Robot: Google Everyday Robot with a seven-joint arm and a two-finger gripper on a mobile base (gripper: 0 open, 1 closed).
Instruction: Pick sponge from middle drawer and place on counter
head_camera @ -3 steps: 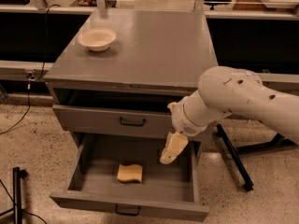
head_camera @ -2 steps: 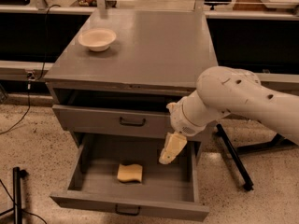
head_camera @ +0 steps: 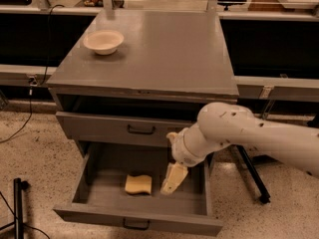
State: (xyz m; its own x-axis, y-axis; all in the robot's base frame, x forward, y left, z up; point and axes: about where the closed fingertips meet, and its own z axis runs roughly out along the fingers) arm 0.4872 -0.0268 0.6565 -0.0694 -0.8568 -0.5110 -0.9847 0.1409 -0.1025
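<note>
The middle drawer [head_camera: 94, 183] stands pulled out, its handled front edge nearest the camera. The sponge [head_camera: 138, 184] lies flat on the drawer floor, a little left of centre and closer to the front edge than the back. Just beside it on the right, not touching it, the gripper [head_camera: 172, 180] hangs down into the drawer from an arm that reaches in over the right edge. The gripper is spread.

The sponge looks light and soft: foam that should squash under pressure and is neither slippery nor fragile. Because it lies low, the best hold is probably from above, across its narrow middle and right down at the floor.

Above, the upper drawer [head_camera: 119, 128] is shut. Beyond it lies the counter [head_camera: 164, 54], with a bowl [head_camera: 103, 41] near its far left corner.
</note>
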